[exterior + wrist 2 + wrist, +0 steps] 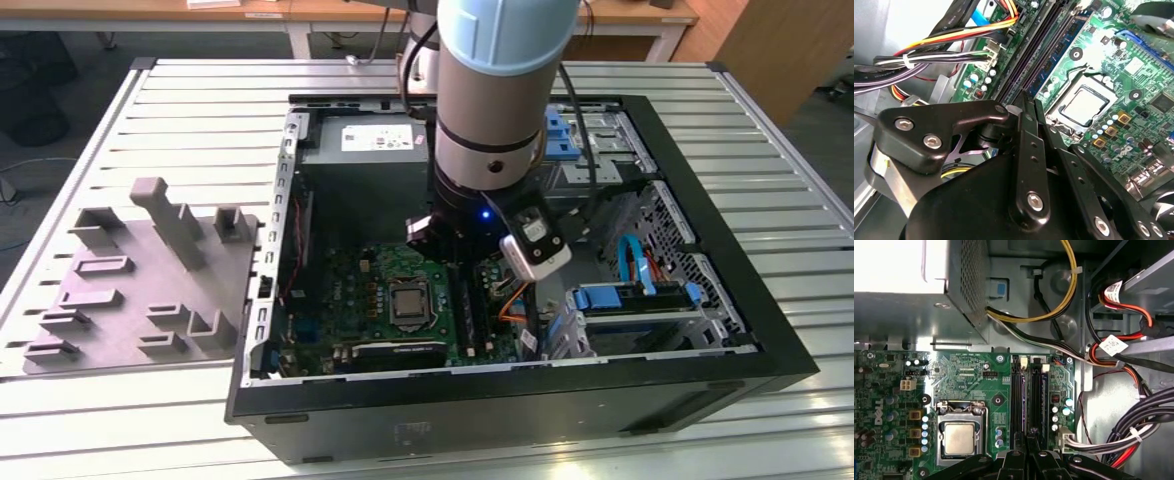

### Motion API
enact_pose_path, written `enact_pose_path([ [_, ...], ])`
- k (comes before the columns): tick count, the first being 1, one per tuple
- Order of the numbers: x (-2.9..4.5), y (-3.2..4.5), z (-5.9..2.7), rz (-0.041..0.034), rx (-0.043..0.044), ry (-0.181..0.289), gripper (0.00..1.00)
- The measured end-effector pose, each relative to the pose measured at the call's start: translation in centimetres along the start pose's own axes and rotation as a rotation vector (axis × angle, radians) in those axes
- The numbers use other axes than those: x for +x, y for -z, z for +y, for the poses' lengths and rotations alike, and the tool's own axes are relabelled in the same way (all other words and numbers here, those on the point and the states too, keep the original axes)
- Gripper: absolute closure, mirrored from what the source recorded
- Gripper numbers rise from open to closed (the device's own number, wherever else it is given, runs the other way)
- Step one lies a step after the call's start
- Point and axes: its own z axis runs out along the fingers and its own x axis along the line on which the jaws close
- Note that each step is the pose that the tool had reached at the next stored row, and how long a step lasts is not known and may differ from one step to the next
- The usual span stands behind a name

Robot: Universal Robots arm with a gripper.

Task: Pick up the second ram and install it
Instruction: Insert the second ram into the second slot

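Even room light; white glare on power supply (889, 262).

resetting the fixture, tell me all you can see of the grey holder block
The grey holder block looks like matt plastic: a flat base with one tall post, shorter posts and low brackets. It lies flat on the slatted metal table, at the exterior view's left of the open computer case.

Green motherboard (974, 375), black slots (1016, 400), grey holder block (147, 300).
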Motion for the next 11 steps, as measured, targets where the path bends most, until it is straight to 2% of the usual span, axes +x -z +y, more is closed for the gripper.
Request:
enact_pose_path([
  [11, 0.16, -0.58, 0.02, -0.0001, -0.0007, 0.000, 0.87],
])
